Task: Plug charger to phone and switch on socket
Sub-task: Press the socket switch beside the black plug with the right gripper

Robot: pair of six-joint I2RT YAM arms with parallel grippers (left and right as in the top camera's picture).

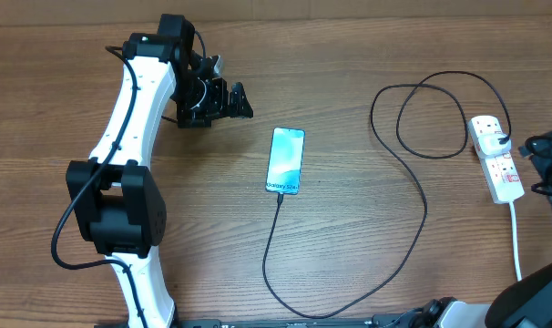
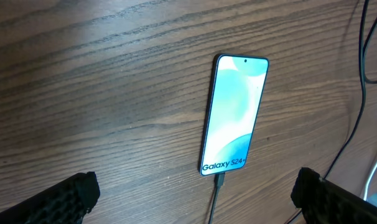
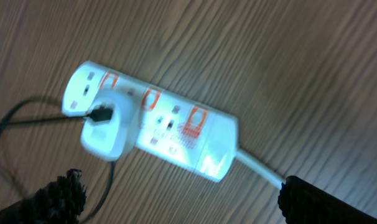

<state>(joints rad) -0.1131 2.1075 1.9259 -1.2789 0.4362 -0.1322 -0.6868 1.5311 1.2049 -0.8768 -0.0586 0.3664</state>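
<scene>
- Socket (image 1: pixel 496 157): right side of the table, long axis near-to-far, just left of right gripper (image 1: pixel 542 169), which is wide open and empty.
- Phone (image 1: pixel 286 160): centre, charger (image 1: pixel 413 196) at its near end.
- Left gripper (image 1: pixel 223 98): wide open, empty, far from socket.

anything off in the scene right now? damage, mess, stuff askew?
Nothing stands out. The phone lies flat, screen up, slightly slanted, with the charger meeting its bottom edge. The cable loops loosely over to a white adapter plugged into the socket. No damage or spills visible.
</scene>
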